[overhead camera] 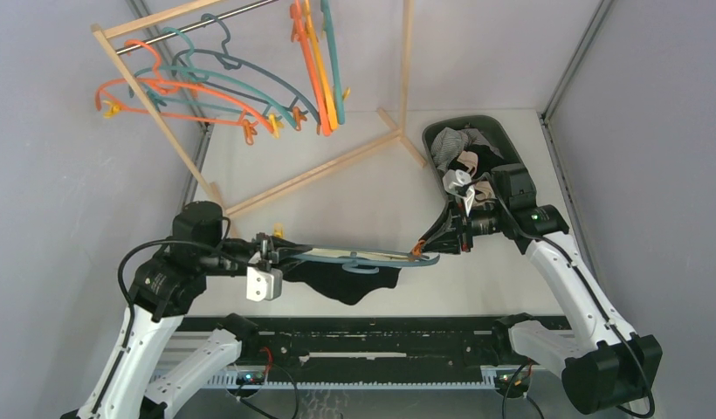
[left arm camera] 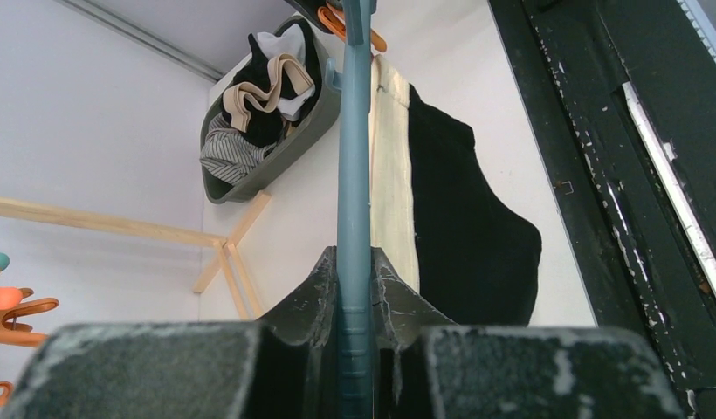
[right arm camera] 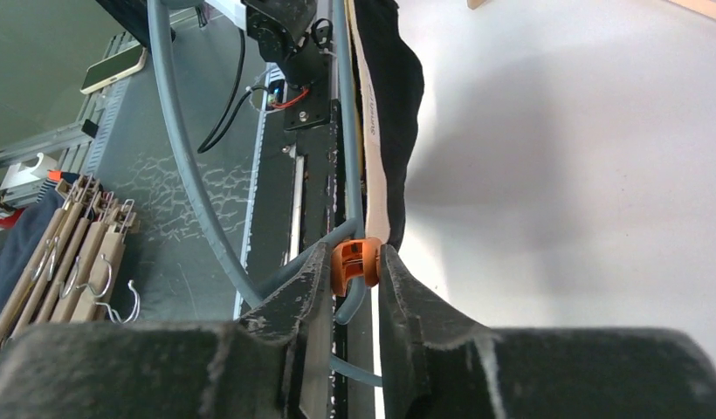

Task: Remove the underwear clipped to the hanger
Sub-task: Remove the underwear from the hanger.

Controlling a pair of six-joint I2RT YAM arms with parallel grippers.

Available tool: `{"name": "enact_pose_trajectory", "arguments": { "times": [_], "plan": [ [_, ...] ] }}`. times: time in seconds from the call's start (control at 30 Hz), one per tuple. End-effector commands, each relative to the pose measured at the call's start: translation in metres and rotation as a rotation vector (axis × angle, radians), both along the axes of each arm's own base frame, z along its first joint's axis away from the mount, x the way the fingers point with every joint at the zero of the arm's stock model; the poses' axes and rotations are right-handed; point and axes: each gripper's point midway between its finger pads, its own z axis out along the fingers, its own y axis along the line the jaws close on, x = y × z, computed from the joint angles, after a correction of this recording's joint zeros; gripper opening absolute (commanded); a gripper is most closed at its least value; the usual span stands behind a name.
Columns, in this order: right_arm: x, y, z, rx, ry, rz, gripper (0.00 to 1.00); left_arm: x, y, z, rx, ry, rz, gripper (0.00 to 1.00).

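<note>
While the left gripper (left arm camera: 354,266) clamps the teal plastic hanger (left arm camera: 354,131), the right gripper (right arm camera: 353,262) pinches its orange plastic clip (right arm camera: 355,267); squeezing harder should free the black cloth underwear (left arm camera: 477,227).

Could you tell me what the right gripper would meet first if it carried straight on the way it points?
The orange clip, seemingly already pinched between its fingers; just beyond lie the teal hanger and the black underwear.
</note>
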Motion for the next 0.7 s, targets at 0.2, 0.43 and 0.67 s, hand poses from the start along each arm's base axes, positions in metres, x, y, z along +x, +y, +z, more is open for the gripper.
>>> {"name": "enact_pose_trajectory", "arguments": {
  "times": [0.2,0.43,0.67],
  "plan": [
    [-0.003,0.003,0.004,0.006,-0.052,0.022,0.32,0.003,-0.008,0.015,-0.078,-0.027,-0.024,0.00],
    [-0.004,0.002,0.005,0.000,-0.072,0.016,0.21,0.005,-0.008,0.020,-0.096,-0.018,-0.007,0.00],
    [-0.001,0.002,0.015,0.004,-0.105,-0.011,0.03,0.008,-0.009,0.022,-0.106,-0.013,0.002,0.00]
  ]
}}
